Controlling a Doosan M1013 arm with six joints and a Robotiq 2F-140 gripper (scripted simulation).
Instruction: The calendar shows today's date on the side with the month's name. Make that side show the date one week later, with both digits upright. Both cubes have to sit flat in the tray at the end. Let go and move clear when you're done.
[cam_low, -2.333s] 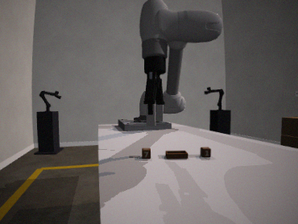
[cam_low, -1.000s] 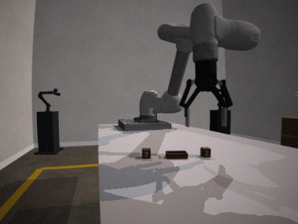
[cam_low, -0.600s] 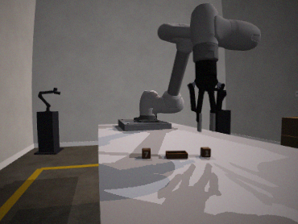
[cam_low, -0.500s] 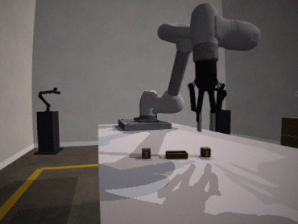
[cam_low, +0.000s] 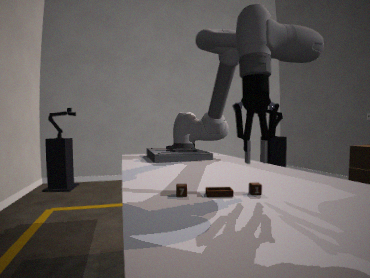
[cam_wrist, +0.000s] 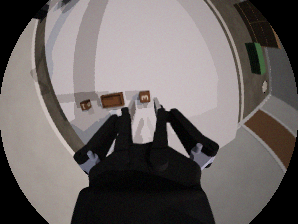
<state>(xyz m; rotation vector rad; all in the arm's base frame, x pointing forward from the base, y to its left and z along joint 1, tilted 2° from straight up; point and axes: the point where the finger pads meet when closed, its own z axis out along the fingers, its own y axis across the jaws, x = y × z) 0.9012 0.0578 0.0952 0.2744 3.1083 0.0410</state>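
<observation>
Gripper (cam_low: 254, 150) hangs high above the table (cam_low: 300, 235), pointing down, well clear of everything on it. Fingers are drawn partway together with a narrow gap between them; nothing is held and nothing is touched.

On the table, in a row across the exterior view: left cube (cam_low: 181, 189) showing a 7 on its near face, the small brown tray (cam_low: 219, 191) in the middle, right cube (cam_low: 255, 188) showing a 1. Both cubes sit on the table beside the tray, apart from it, not in it. No month name is legible on the tray at this size.

Exterior view only: the arm's grey base plate (cam_low: 155, 156) at the far table edge, a small dark arm on a black pedestal (cam_low: 59, 165) to the left on the floor, a yellow floor line (cam_low: 30, 232), a brown box (cam_low: 360, 162) at the right edge.

Wrist view only: looking down past the fingers, the tray (cam_wrist: 112, 100) and left cube (cam_wrist: 85, 104) appear small beyond the fingertips; the right cube (cam_wrist: 143, 96) sits just above the pale finger pads. Digits are unreadable there.
</observation>
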